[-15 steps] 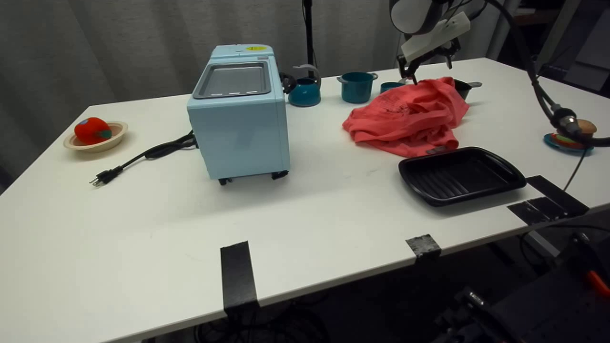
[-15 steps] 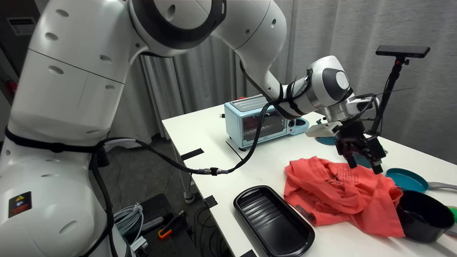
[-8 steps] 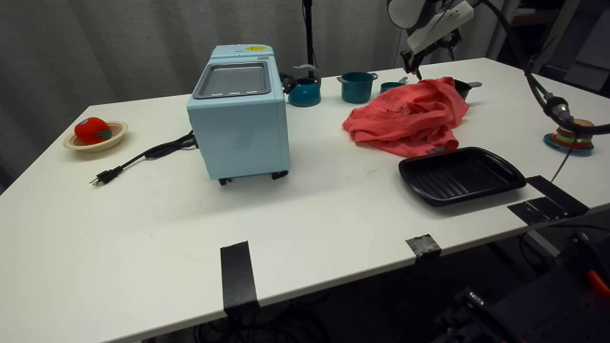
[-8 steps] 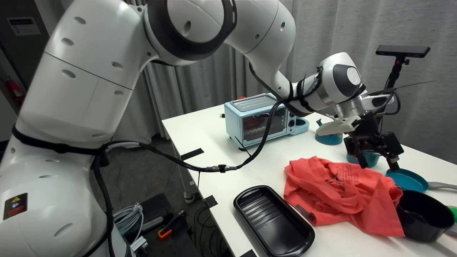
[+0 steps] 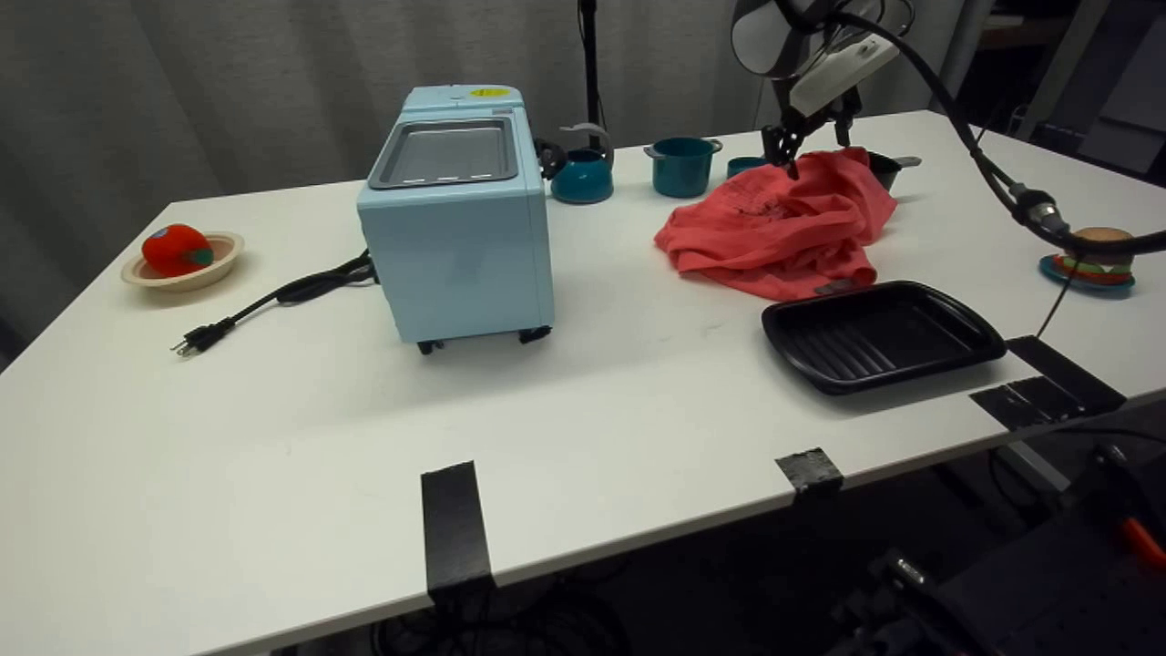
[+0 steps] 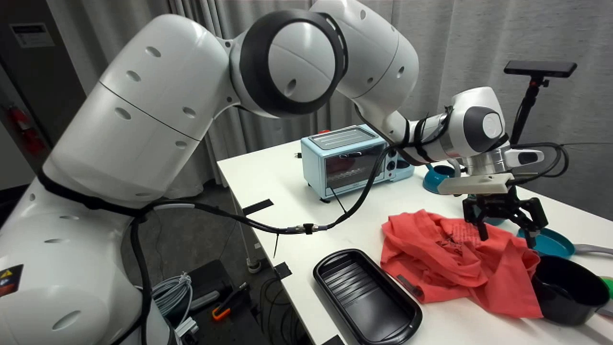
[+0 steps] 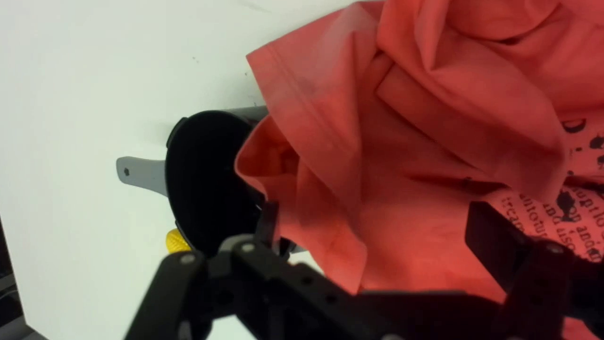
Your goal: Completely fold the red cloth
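The red cloth [image 5: 765,228] lies crumpled in a loose heap on the white table, with dark printing and several folds showing. In an exterior view one side of the red cloth [image 6: 431,258] reaches toward the black pot, and a small dark strip sits on its near edge. My gripper [image 6: 507,240] hangs over the part of the cloth by the pots, fingers pointing down, jaws wide apart. Seen from the wrist, the gripper [image 7: 373,212] has red cloth [image 7: 325,80] beneath it and nothing gripped; one fingertip overlaps the pot's edge in view. Whether the fingertips touch fabric, I cannot tell.
A black pot [image 7: 203,179] with a grey handle stands right against the cloth. Close by are a teal pan [image 6: 558,247] and a teal pot [image 5: 683,178]. In front lies a black baking tray [image 5: 884,342]. A light-blue toaster oven [image 5: 455,260] stands farther along the table.
The gripper has moved toward the teal pan and the black pot, come lower over the cloth, and turned a little. It stays open. The cloth lies as before.
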